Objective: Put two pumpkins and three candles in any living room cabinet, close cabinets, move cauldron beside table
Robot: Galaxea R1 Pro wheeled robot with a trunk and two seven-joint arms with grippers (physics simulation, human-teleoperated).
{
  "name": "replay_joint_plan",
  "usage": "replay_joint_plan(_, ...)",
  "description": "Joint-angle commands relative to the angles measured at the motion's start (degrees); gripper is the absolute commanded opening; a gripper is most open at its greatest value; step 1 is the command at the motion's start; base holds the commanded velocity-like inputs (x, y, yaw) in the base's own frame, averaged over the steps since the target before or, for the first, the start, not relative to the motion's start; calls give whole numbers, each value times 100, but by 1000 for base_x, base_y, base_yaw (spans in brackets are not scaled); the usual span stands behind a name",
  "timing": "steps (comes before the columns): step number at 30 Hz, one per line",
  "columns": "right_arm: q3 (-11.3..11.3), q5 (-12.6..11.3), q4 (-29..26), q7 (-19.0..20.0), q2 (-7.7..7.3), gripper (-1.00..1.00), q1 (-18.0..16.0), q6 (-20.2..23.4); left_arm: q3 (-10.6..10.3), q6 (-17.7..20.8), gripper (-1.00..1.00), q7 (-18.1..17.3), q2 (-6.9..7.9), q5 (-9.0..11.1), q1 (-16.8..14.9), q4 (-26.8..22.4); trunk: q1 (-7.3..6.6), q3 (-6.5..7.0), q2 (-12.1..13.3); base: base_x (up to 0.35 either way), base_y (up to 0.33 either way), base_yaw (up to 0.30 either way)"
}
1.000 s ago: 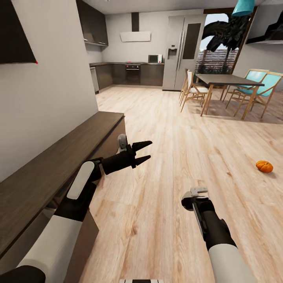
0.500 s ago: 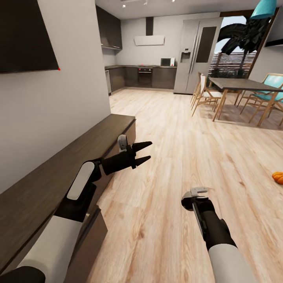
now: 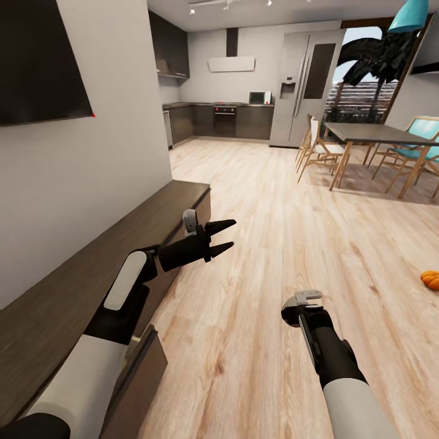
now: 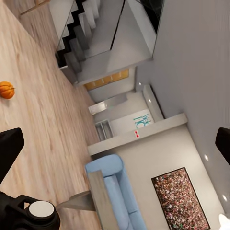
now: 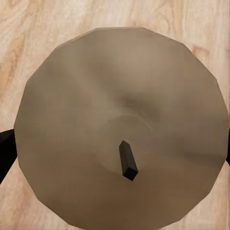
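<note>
Here, candle (image 5: 120, 129) in right gripper (image 3: 303, 303).

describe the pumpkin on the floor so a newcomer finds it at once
Start at the dark dining table with its wooden chairs at the far right of the head view. Come toward the robot across the pale wood floor to the picture's right edge: the pumpkin lies there alone, a small round orange thing, the one bright spot on the planks.

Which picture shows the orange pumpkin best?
The left wrist view shows the pumpkin best: it sits whole on the wooden floor, with its ribs visible. In the head view the pumpkin lies at the right edge, partly cut off. The right wrist view looks down at a candle instead.
</note>
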Motion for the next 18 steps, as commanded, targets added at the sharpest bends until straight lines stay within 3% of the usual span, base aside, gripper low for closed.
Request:
replay_joint_plan(1, 0, 0, 1, -4, 0, -100, 0, 0, 0, 0, 100, 0, 0, -4, 2, -2, -22, 18, 42, 0, 0, 0)
replay_joint_plan(18, 0, -5, 1, -4, 0, -100, 0, 0, 5, -8, 100, -94, 18, 29, 41, 248, -44, 36, 82, 0, 23, 0)
